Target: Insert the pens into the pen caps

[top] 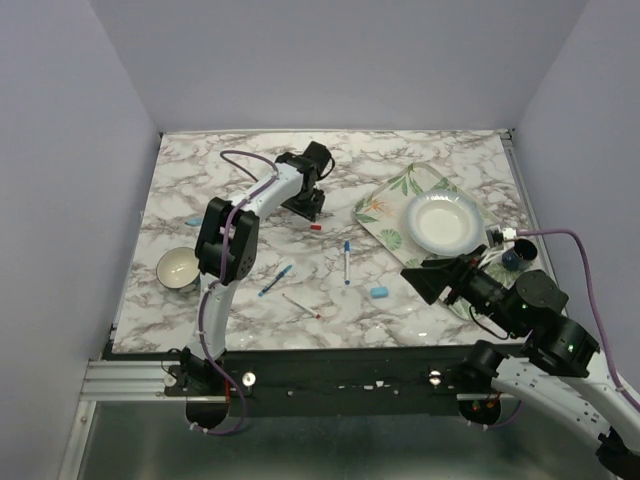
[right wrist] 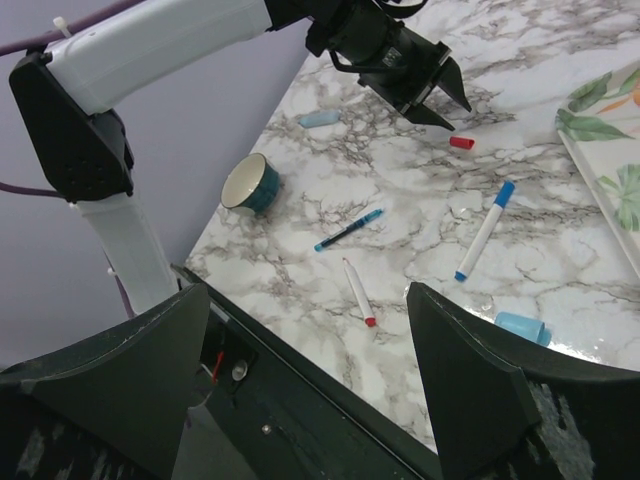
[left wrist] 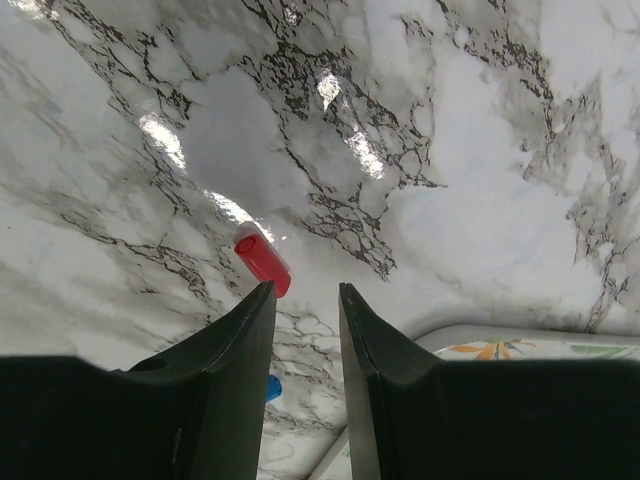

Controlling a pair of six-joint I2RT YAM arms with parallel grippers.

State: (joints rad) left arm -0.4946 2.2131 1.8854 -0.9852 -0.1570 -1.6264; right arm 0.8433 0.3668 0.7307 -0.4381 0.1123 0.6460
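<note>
The left gripper [left wrist: 305, 290] hangs just left of the floral tray [top: 385, 205], its jaws set to a narrow gap and gripping nothing. The red pen cap [left wrist: 262, 260] lies on the marble table [top: 200, 180] just beyond the tip of one finger. The right gripper [right wrist: 310, 300] sits over the tray's near edge, jaws spread wide and empty. Left of the tray on its near side lie a white pen with blue ends [top: 346, 262] and a light blue cap [top: 379, 292]. Farther left of the tray lie the blue-barrelled pen [top: 275, 280] and a white, red-tipped pen [top: 301, 306]. A second light blue cap [top: 193, 220] lies well apart from the tray, at the far left.
</note>
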